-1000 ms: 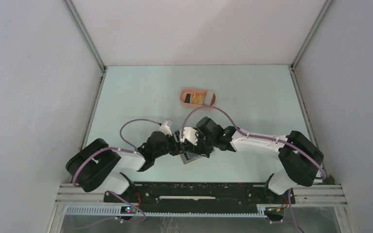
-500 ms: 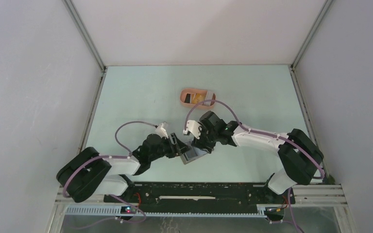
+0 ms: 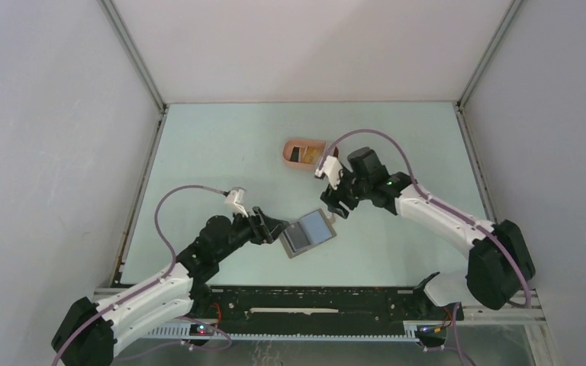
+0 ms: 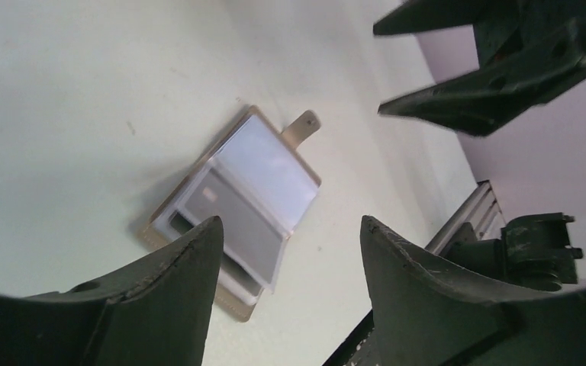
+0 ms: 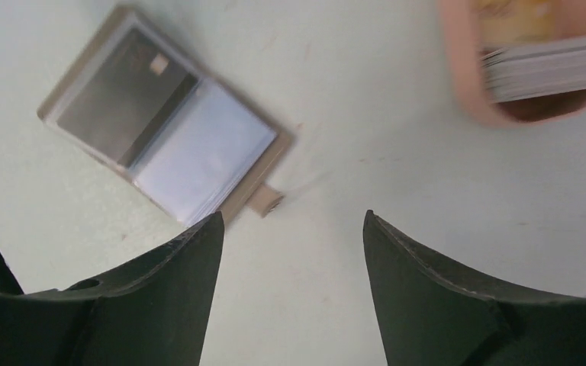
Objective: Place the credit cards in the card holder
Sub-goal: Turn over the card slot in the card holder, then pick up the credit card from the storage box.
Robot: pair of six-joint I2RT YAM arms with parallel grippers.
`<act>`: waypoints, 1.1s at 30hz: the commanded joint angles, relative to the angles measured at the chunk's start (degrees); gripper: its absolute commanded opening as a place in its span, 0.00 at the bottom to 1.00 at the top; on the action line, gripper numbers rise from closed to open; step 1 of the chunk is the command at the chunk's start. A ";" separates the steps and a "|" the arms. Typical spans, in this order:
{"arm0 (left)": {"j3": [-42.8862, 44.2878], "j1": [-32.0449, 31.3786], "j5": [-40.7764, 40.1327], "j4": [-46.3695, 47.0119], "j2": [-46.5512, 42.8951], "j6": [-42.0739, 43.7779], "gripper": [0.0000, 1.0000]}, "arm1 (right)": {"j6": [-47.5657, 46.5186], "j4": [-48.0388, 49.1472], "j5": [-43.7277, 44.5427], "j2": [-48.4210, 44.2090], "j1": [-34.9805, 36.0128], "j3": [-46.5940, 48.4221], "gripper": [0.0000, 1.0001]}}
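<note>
Card holder [image 3: 309, 232]: flat grey-tan folding wallet w/ clear plastic sleeves, lying open on pale green table [image 3: 221, 152], centre-near, between the two arms & touched by neither.

Left gripper [image 3: 275, 229]: black two-finger pincer just left of holder, fingers spread, nothing in them. Holder's near-left sleeve already has a dark card w/ chip [image 5: 126, 99]; far-right sleeve looks pale, prob. empty. Right gripper [image 3: 334, 212]: just far-right of holder, fingers also apart & empty. Beyond it, far side, salmon-pink oval tray [image 3: 286, 155] w/ remaining credit cards [image 5: 545, 65] stacked inside.

Step, as I read it: fetch next card from tray. To do it well: right should pinch one card only, by a short edge, so stack doesn't come along; left should pin holder's near-left half so it can't skid when card slides in.

Holder's long axis runs near-left to far-right; small strap tab [image 5: 265, 202] points far-right, toward right gripper. Sleeve mouths: can't tell which side.
</note>
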 commanded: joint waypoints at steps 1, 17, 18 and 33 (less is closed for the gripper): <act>2.15 0.39 4.33 5.97 -0.57 4.03 0.71 | 1.64 -1.76 -6.46 -4.72 -3.73 7.98 0.84; 5.54 -0.73 12.70 22.86 31.25 1.06 0.47 | 28.84 -14.64 -16.70 29.31 -16.32 47.00 0.70; 5.35 -0.73 11.93 22.76 33.01 1.10 0.46 | 30.71 -13.64 -16.05 29.90 -16.78 46.89 0.70; 2.27 -0.66 7.39 24.01 35.58 0.73 0.49 | 41.86 -14.20 -9.16 41.66 -19.55 55.35 0.71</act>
